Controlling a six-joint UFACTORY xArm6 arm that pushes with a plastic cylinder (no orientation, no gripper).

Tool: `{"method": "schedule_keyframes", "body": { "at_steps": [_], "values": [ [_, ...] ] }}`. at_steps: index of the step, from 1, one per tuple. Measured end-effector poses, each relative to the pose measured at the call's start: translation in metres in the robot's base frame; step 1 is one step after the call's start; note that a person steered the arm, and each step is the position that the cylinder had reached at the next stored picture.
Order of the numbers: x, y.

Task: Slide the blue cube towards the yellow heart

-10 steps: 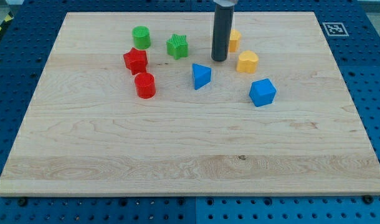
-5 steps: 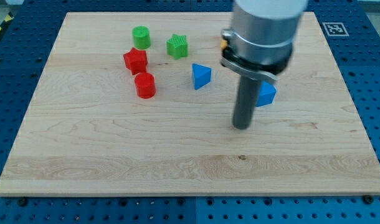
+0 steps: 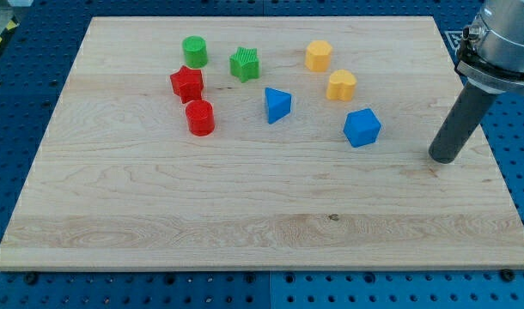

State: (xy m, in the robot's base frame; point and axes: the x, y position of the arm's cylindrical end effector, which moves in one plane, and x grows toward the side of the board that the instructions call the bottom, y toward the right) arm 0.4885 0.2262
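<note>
The blue cube (image 3: 362, 128) sits right of the board's middle. The yellow heart (image 3: 340, 85) lies just above it and slightly to the left, a small gap apart. My tip (image 3: 443, 159) rests on the board well to the right of the blue cube and a little lower, not touching any block. The rod slants up toward the view's top right.
A yellow hexagon (image 3: 318, 55) lies above the heart. A blue triangle (image 3: 277, 105) sits left of the cube. A green star (image 3: 243, 64), green cylinder (image 3: 194, 51), red star (image 3: 186, 83) and red cylinder (image 3: 199, 118) cluster at upper left. The board's right edge (image 3: 490, 154) is close to my tip.
My tip swept from left of the yellow blocks down past the blue cube's left, then across to the cube's right. No block has moved.
</note>
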Motion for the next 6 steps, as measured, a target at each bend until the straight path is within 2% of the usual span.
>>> {"method": "schedule_keyframes", "body": {
  "at_steps": [2,6],
  "values": [
    [0.016,-0.011],
    [-0.027,-0.095]
  ]
}}
